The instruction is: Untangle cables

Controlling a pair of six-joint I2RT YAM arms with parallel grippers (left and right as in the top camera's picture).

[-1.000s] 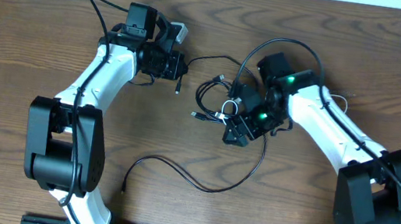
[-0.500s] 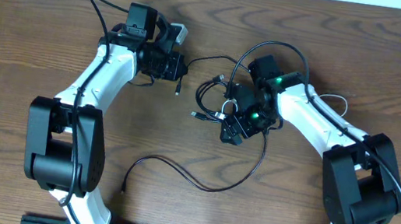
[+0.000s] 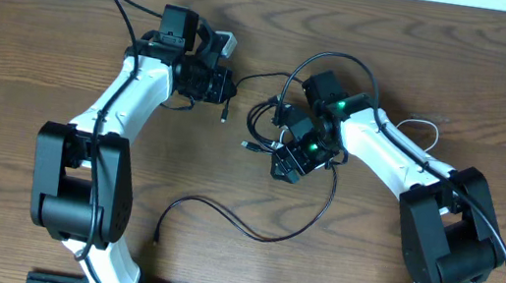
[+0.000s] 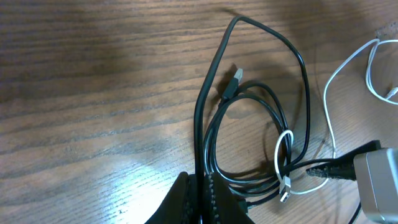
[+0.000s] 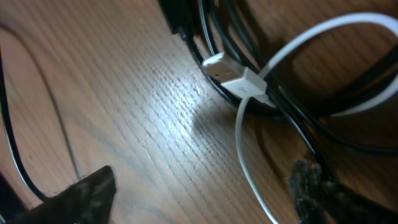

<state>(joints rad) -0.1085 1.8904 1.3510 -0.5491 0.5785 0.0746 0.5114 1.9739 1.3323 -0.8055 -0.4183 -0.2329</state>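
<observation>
Left wrist view gives me the black cable (image 4: 210, 137) best. It lies on the counter (image 3: 50, 34) in a loose coil of several loops, and one strand runs straight back into my left hand (image 4: 199, 202), which is pinched closed on it near its plug end, clear of the coil.

The white cable (image 5: 311, 37) is threaded through the far side of that coil. In the right wrist view it arcs over the black strands and doubles back to its plug (image 5: 235, 75), which rests on top of the black loops.

From overhead, the tangle sits in the middle of the counter between the two arms, and the black cable's long tail trails toward the near edge. The rest of the white cable disappears behind the right arm.

My right hand (image 5: 202, 180) hangs low just beside the tangle, fingers spread wide with nothing between them. This is the relation I am steering by: the white plug lies directly ahead of that open hand and roughly centred between its fingers. The plug's long axis runs diagonally across the line of approach, not along it.

The right hand is clearly the nearer one. I judge it should take the plug or the white strand just behind it, while the left hand holds the black cable in place as an anchor.
</observation>
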